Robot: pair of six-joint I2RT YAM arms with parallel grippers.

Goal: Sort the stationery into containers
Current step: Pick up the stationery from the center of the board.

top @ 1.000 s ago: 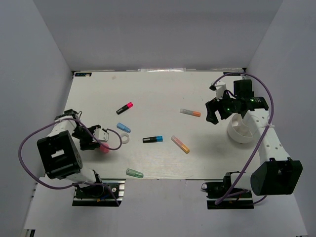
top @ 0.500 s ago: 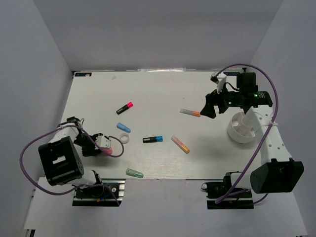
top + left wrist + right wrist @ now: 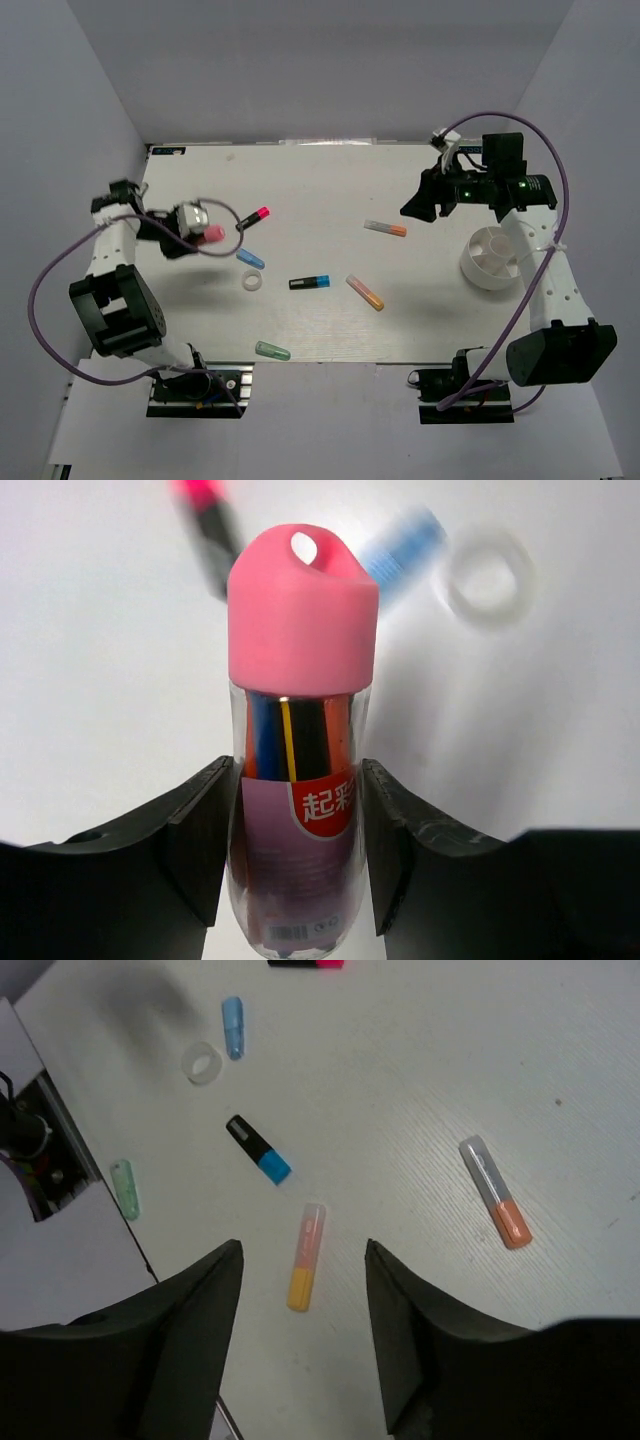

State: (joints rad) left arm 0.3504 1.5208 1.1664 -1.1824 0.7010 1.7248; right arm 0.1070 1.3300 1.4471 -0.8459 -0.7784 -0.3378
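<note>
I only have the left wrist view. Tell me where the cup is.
Observer: The white cup stands on the right side of the table, beside the right arm. It is across from where your left tool holds the pink-capped pen case.
Operator: Report the right tool's state.
Observer: The right tool hovers open and empty above the table, beyond the cup and to its left.

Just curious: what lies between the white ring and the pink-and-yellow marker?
A black marker with a blue cap; the top view shows it best.
</note>
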